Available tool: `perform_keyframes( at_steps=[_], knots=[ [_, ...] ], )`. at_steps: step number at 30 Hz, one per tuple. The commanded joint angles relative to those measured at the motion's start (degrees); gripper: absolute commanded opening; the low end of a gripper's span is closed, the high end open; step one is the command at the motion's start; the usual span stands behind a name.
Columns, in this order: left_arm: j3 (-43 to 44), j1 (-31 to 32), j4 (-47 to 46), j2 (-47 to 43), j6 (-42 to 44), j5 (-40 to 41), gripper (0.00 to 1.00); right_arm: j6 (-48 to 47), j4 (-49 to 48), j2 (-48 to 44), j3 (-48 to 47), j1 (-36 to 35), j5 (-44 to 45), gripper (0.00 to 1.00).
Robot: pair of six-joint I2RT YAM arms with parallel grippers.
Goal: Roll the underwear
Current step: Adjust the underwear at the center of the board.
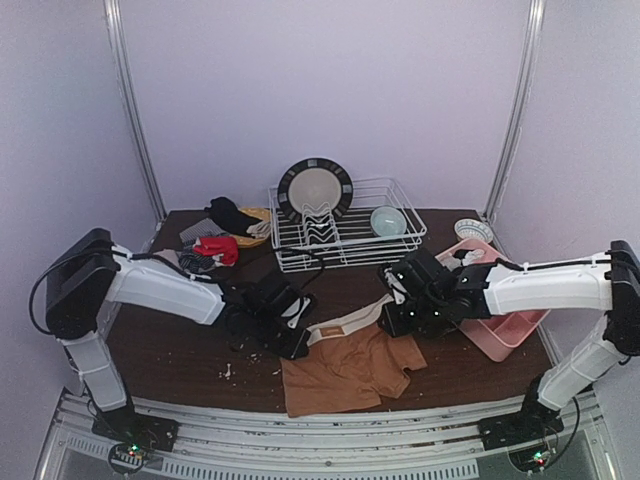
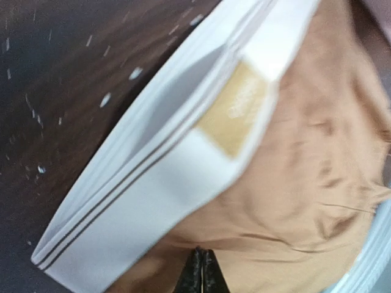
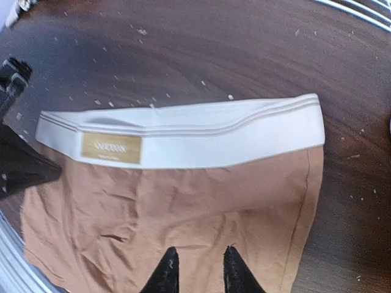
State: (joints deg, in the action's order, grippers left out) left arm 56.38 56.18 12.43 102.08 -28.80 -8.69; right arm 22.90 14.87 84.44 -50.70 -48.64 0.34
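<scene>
The brown underwear (image 1: 345,370) with a white waistband (image 1: 345,325) lies spread flat on the near middle of the table. My left gripper (image 1: 297,338) is at its left end. In the left wrist view the gripper (image 2: 201,261) is shut, its tips pinching a crease of the brown cloth (image 2: 305,177) just below the waistband (image 2: 153,177). My right gripper (image 1: 396,318) is at the waistband's right end. It (image 3: 198,259) is open and empty, low over the brown cloth (image 3: 183,207). More underwear, red, black and grey (image 1: 215,245), lies piled at the back left.
A white wire dish rack (image 1: 390,250) with a plate (image 1: 315,188) and a pale bowl (image 1: 388,220) stands at the back middle. A pink plastic tray (image 1: 505,335) sits by the right arm. White crumbs (image 1: 228,372) dot the dark wood table (image 1: 170,350).
</scene>
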Motion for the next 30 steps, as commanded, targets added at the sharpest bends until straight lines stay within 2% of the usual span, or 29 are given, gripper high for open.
perform_keyframes(
  at_steps=[1, 9, 21, 27, 28, 30],
  knots=[
    [-1.2, -0.8, 0.4, 2.5, -1.7, 3.6, 0.0, 2.1, 3.6, 1.4, 4.0, -0.9, 3.1, 0.22],
    [-8.8, -4.7, -0.3, 0.6, -4.1, 7.0, 0.0, 5.4, 5.5, 2.4, 8.4, -0.9, 6.5, 0.19],
    [-8.2, -6.0, 3.8, -1.5, -1.4, 8.4, 0.0, 5.9, 9.6, 7.4, 9.7, -0.8, 6.1, 0.21],
    [-9.0, -6.0, 8.0, -7.6, -0.4, 11.8, 0.21, 11.3, 18.6, 3.3, 9.0, -0.4, 15.4, 0.18],
    [-8.9, -6.0, 8.6, -8.3, -0.1, 11.8, 0.27, 12.1, 19.7, 2.9, 9.0, 0.0, 15.7, 0.18],
    [-9.2, -6.0, 9.1, -10.3, 0.3, 11.2, 0.44, 12.3, 20.0, 1.5, 8.8, 0.1, 15.3, 0.21]
  ],
)
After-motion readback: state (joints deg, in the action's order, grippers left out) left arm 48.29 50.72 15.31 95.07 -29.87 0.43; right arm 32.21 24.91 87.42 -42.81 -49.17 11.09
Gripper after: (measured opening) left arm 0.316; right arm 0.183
